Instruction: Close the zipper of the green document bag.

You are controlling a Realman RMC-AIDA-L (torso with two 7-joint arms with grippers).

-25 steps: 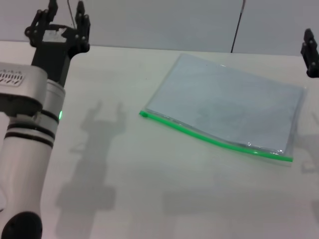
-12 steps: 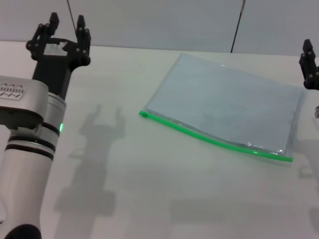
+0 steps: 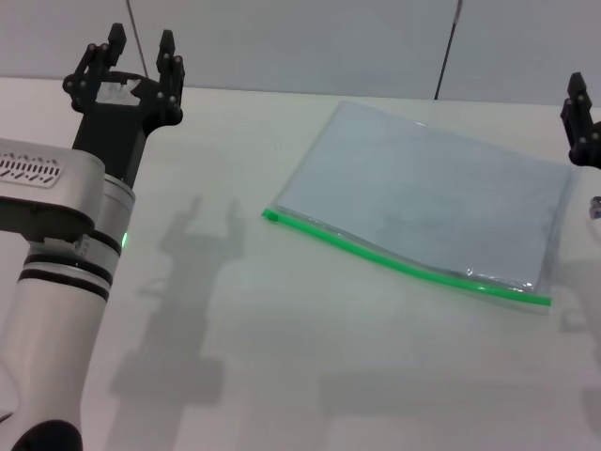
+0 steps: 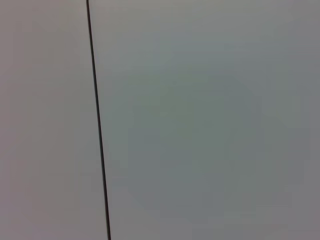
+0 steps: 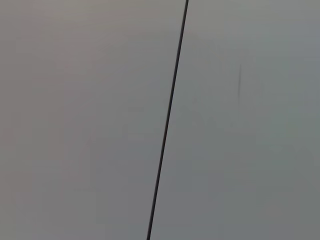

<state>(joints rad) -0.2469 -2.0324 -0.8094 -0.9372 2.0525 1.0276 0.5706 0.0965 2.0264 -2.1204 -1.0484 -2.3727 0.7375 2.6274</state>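
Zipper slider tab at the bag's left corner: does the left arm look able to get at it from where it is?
Probably yes. The slider tab lies exposed on the bare table, and nothing stands between it and the left end effector, which is raised and open.

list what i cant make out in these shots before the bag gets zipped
- Zipper on the bag: head view, too small to tell how far it is closed.
- Right gripper: head view, cut off by the picture's edge, so open or shut is unclear.
- Both wrist views: only blank wall, no bag or fingers.
- Left gripper: raised, fingers apart, away from the bag.
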